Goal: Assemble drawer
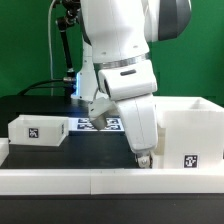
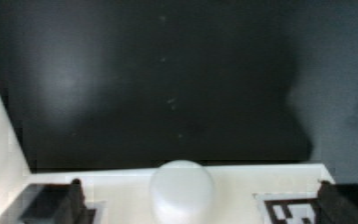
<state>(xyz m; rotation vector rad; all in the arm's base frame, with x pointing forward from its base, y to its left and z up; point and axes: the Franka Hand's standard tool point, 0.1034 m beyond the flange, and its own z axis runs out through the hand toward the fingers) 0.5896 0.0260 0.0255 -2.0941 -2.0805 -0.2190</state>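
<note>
Two dark fingers (image 2: 51, 205) stand wide apart in the wrist view, so the jaws are open and grip nothing. Between them lies a rounded white knob (image 2: 179, 190) on a white tagged part (image 2: 240, 186) — which piece of the drawer this is cannot be told. Past that part's edge the black worktop (image 2: 158, 80) runs open, with a pale strip along one side.

In the exterior view the jaws hang low, close to the long white rail (image 1: 60, 180) at the front; whether they touch it cannot be told. At three o'clock from them, just beside, stands the tall casing (image 1: 195, 125), its tag facing the camera. At nine o'clock, well apart, sits a shallow tray (image 1: 50, 130) with its own tag — dark worktop lies open between it and the jaws. At about eleven o'clock, farther back, the marker board (image 1: 105, 124) lies flat, partly hidden by the arm (image 1: 120, 40). Behind it all hangs a green backdrop (image 1: 25, 40).
</note>
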